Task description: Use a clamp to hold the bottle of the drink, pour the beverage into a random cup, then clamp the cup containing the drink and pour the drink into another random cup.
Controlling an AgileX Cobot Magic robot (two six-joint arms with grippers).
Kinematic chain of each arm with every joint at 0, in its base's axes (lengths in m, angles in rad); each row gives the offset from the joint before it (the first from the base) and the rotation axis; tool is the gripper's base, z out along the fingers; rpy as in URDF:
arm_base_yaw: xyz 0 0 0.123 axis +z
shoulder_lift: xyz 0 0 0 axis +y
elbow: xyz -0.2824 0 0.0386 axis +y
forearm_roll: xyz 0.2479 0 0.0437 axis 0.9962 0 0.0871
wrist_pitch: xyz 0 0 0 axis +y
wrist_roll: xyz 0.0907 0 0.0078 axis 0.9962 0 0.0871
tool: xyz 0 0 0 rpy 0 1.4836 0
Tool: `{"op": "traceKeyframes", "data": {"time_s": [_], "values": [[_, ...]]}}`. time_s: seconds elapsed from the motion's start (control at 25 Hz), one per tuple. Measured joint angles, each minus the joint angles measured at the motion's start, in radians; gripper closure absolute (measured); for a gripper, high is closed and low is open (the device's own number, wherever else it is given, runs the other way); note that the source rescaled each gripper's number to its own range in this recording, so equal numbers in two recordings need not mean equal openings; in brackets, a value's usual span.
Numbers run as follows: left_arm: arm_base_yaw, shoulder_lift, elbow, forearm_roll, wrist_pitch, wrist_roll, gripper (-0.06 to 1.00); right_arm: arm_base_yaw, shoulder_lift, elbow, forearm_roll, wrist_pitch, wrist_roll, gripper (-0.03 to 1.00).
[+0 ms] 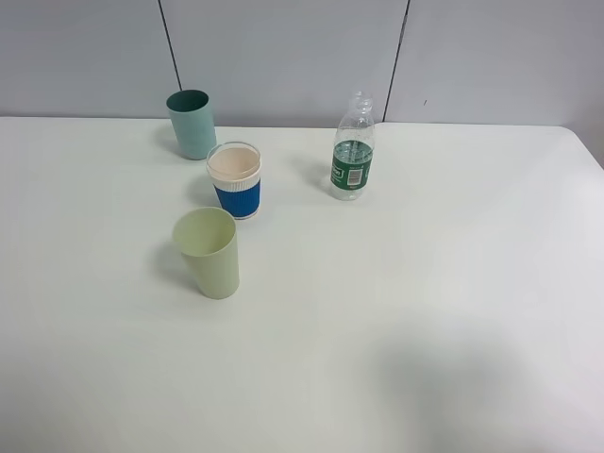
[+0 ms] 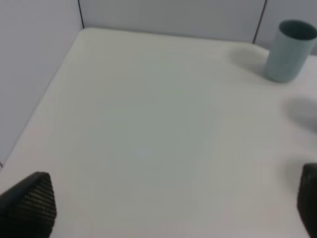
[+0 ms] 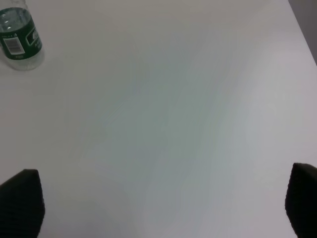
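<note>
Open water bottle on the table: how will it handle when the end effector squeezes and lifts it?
The water bottle looks thin, clear plastic, so it would probably flex under a hard squeeze. With no cap, that could push water out. It is taller and narrower than the cups and only part full, so it is likely light and may tip if nudged near the neck.

left gripper: jaws wide apart | right gripper: jaws wide apart

bottle: top cut off | claw: only fingertips visible
</note>
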Motion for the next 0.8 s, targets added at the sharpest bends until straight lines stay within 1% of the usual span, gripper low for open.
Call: {"op": "traceKeyframes", "data": {"time_s": [0.2, 0.36, 0.6, 0.8], "values": [[0.000, 0.000, 0.000, -0.022, 0.042, -0.001, -0.03, 0.000, 0.000, 0.000, 0.000, 0.000, 0.000, 0.03], [0.000, 0.000, 0.014, -0.022, 0.048, -0.001, -0.03, 0.000, 0.000, 0.000, 0.000, 0.000, 0.000, 0.03], [0.000, 0.000, 0.078, -0.028, 0.072, -0.001, -0.03, 0.000, 0.000, 0.000, 0.000, 0.000, 0.000, 0.03], [0.000, 0.000, 0.082, -0.029, 0.072, -0.001, -0.03, 0.000, 0.000, 0.000, 0.000, 0.000, 0.000, 0.03]]}}
